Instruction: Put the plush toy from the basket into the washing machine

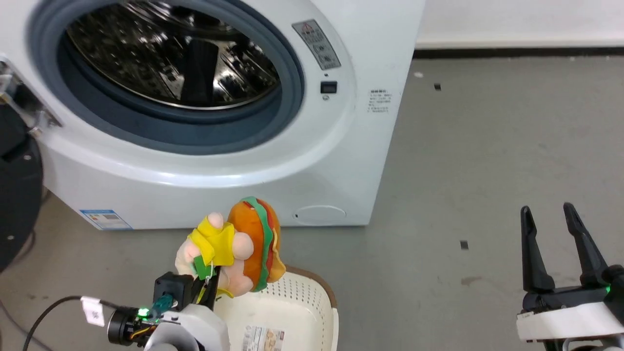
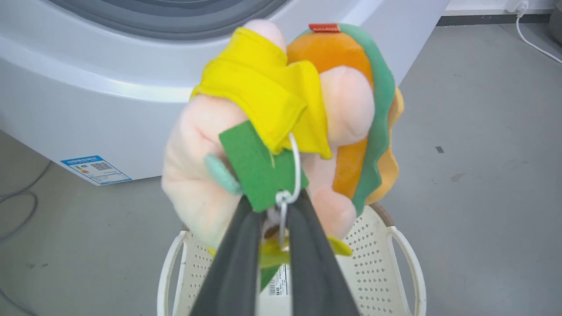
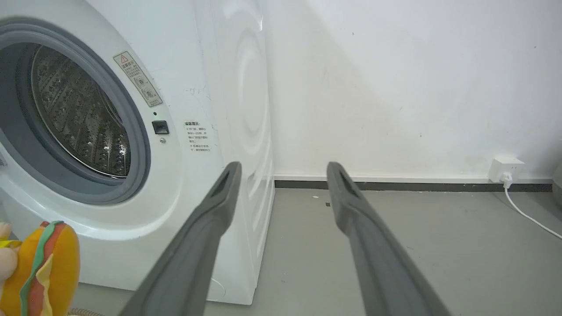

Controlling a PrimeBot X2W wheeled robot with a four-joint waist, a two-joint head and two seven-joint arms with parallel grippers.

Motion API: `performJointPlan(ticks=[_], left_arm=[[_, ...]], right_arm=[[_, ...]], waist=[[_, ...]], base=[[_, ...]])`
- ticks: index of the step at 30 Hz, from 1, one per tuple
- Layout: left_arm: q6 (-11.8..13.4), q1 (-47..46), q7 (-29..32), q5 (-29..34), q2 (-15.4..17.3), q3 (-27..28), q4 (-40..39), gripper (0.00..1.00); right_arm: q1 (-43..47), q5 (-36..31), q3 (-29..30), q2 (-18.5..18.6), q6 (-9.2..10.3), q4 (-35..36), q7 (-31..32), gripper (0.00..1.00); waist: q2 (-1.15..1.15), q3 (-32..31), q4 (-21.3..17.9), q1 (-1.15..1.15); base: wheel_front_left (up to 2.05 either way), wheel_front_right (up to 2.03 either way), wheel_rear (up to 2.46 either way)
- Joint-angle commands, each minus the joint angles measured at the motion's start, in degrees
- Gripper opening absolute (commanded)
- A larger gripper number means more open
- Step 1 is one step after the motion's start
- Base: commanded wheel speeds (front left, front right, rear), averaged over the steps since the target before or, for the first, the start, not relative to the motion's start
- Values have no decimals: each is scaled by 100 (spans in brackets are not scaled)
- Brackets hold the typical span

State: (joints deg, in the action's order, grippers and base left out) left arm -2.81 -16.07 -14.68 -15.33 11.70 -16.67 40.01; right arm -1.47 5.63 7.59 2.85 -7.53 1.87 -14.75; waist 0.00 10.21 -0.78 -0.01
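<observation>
The plush toy [image 1: 234,246], pink with yellow clothes and an orange, green and red burger part, hangs above the basket [image 1: 302,302], held up in front of the washing machine [image 1: 312,161]. My left gripper [image 1: 207,287] is shut on its lower part by the green tag; in the left wrist view the two dark fingers [image 2: 237,263] pinch the plush toy [image 2: 285,127] over the basket [image 2: 373,267]. The machine's steel drum [image 1: 170,53] stands open inside the grey gasket. At the lower right my right gripper [image 1: 548,214] is open and holds nothing; its wrist view shows the plush toy [image 3: 44,267] at the bottom left.
The black round door [image 1: 17,195] hangs open at the left edge. A dark cable [image 1: 44,317] trails on the grey floor at lower left. A wall socket with a white cord [image 3: 505,173] sits on the wall to the right. Bare floor [image 1: 487,156] lies right of the machine.
</observation>
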Motion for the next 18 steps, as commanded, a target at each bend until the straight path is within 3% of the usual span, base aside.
performJointPlan(ticks=[1, 9, 18], left_arm=[[55, 213, -31, 19, -3, 99, -376, 0], [127, 691, -31, 206, 62, 408, -1642, 0], [81, 608, -31, 240, 127, 781, -2715, 0]], right_arm=[[102, 50, -1, 3, 4, -29, -25, 100], [219, 129, -62, 3, 4, 1, -25, 100], [163, 142, -150, 3, 4, 135, -25, 100]], waist=[[0, -204, 86, 1], [0, -350, 54, 1], [0, -114, -91, 1]], base=[[0, 0, 0], [0, 0, 0], [0, 0, 0]])
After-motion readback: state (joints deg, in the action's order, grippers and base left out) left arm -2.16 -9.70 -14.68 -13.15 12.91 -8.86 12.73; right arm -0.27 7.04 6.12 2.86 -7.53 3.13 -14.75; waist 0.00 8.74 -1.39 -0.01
